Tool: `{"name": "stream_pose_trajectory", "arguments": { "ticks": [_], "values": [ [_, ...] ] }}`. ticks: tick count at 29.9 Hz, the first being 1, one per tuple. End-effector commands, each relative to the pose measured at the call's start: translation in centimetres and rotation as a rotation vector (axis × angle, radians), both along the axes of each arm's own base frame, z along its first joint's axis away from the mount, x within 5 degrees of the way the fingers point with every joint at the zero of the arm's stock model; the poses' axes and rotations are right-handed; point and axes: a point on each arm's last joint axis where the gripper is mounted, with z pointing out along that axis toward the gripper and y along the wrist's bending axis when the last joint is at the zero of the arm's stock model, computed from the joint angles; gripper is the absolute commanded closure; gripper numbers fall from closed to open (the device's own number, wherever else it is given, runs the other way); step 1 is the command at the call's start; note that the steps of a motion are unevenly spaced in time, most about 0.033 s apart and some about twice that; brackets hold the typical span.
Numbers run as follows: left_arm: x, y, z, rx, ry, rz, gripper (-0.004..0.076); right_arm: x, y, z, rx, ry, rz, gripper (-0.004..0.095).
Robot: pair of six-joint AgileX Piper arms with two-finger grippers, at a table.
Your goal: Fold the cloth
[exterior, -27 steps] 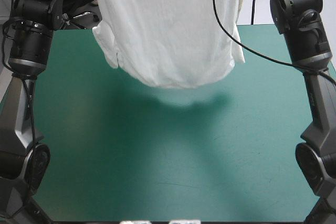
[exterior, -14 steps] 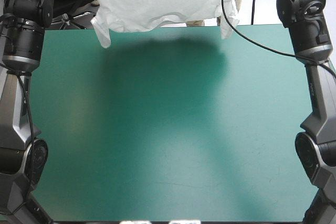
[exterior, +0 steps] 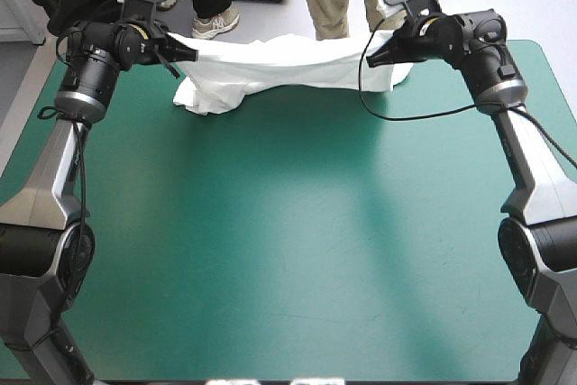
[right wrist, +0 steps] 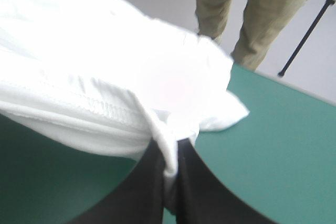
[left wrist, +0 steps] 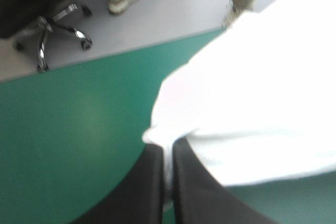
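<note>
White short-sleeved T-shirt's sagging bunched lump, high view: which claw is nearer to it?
Left. The left black claw clamps the white short-sleeved T-shirt right beside the sagging lump; the right black claw holds the opposite end, across the stretched cloth.

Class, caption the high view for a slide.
Left end effector and right end effector hold T-shirt stretched over the table.

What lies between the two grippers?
The T-shirt, strung as a sagging band from the left gripper to the right gripper, both shut on it; the high view shows it.
</note>
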Motion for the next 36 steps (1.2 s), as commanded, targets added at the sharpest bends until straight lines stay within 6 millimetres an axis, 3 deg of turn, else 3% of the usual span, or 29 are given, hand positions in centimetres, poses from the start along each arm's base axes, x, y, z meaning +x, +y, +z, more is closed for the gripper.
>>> {"name": "stream_pose_trajectory", "arguments": {
  "ticks": [1, 7, 19, 24, 30, 36],
  "values": [
    [-2.1, 0.0, 0.9, -0.068, 0.018, -0.003, 0.0741, -2.5, -0.7, 1.6, 0.004, 0.004, 0.007, 0.0926],
    [-5.6, -0.2, -3.7, -0.104, 0.204, -0.049, 0.0741, -6.0, -1.1, -2.1, -0.029, 0.25, 0.037, 0.0925],
    [-16.9, 1.0, -7.8, -0.116, 0.389, -0.099, 0.0741, -15.7, -2.5, -7.9, -0.01, 0.493, 0.068, 0.0925],
    [-21.5, 1.4, -9.6, -0.137, 0.488, -0.099, 0.0741, -20.2, -3.2, -9.3, 0.01, 0.561, 0.073, 0.0925],
    [-25.9, 2.0, -11.5, -0.126, 0.61, -0.11, 0.0741, -24.7, -3.5, -11.4, 0.065, 0.662, 0.089, 0.0924],
    [-28.8, 2.1, -12.5, -0.17, 0.635, -0.118, 0.0741, -27.6, -4.0, -14.1, 0.079, 0.729, 0.051, 0.0924]
  ]
}}
